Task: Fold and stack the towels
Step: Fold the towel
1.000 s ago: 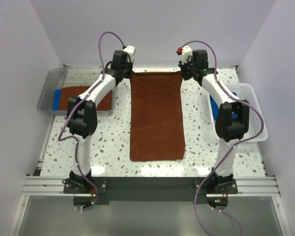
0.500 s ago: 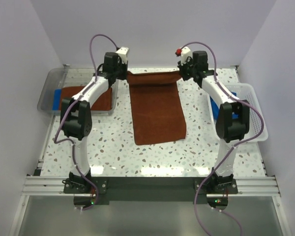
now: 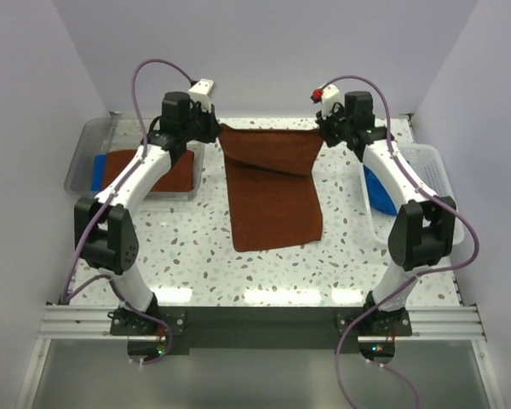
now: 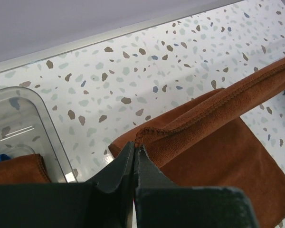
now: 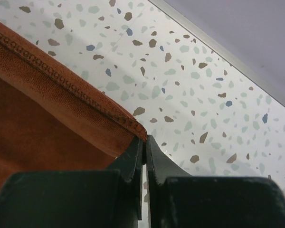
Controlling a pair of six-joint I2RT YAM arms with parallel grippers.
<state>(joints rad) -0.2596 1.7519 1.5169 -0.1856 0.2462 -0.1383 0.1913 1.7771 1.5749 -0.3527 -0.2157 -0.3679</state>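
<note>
Towel (image 3: 272,204) runs near-to-far, its far corners pinched and raised by both jaws.

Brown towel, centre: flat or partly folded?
Partly folded: left gripper and right gripper pinch raised far corners of the brown towel; near part lies flat.

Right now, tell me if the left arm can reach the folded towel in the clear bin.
Probably not yet: the left gripper is shut on a corner of the lifted towel. The clear bin beside it is open-topped.
</note>
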